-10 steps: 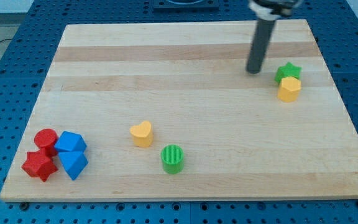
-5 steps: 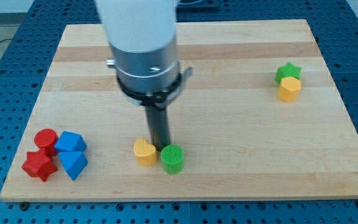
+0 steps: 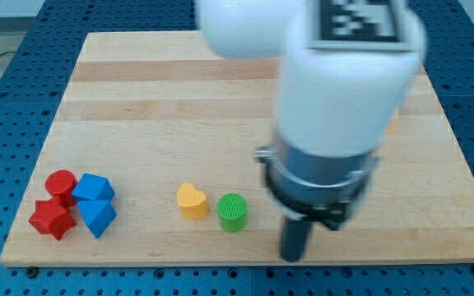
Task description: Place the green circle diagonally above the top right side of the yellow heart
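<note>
Since half second ago, swung from behind green circle [image 3: 232, 211] to its lower right; my tip [image 3: 292, 256], bare rod holding nothing, positioned to shove circle up. Circle sits just right of yellow heart [image 3: 192, 201].

No readable text; only a black-and-white coded marker [image 3: 359, 18] on the arm.

1. Arm body [image 3: 336, 82] blurred, cut off by the view's top edge.
2. Yellow block [image 3: 394, 123] almost wholly hidden behind it; shape impossible to tell.
3. Worktop [image 3: 138, 99] partly covered at the view's right.
</note>
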Tool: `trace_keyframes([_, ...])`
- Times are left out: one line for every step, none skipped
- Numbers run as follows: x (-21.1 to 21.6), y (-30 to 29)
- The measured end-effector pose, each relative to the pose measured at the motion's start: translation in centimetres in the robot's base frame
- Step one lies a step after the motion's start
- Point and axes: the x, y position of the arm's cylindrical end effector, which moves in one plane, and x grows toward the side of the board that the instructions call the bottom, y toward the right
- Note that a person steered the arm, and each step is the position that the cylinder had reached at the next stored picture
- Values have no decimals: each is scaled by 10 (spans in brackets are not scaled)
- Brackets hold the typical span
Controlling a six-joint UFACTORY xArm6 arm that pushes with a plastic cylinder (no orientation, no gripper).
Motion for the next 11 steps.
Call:
trace_keyframes([-38,-46])
trace_keyframes([-91,-48])
trace_keyframes([-85,-39])
trace_keyframes([-39,-43])
trace_keyframes([-59,-78])
trace_keyframes([-131,-108])
trace_keyframes([-156,-106])
trace_keyframes([-156,-88])
trace_keyframes([-168,-38])
trace_keyframes([-167,-41])
trace_keyframes([-174,-111])
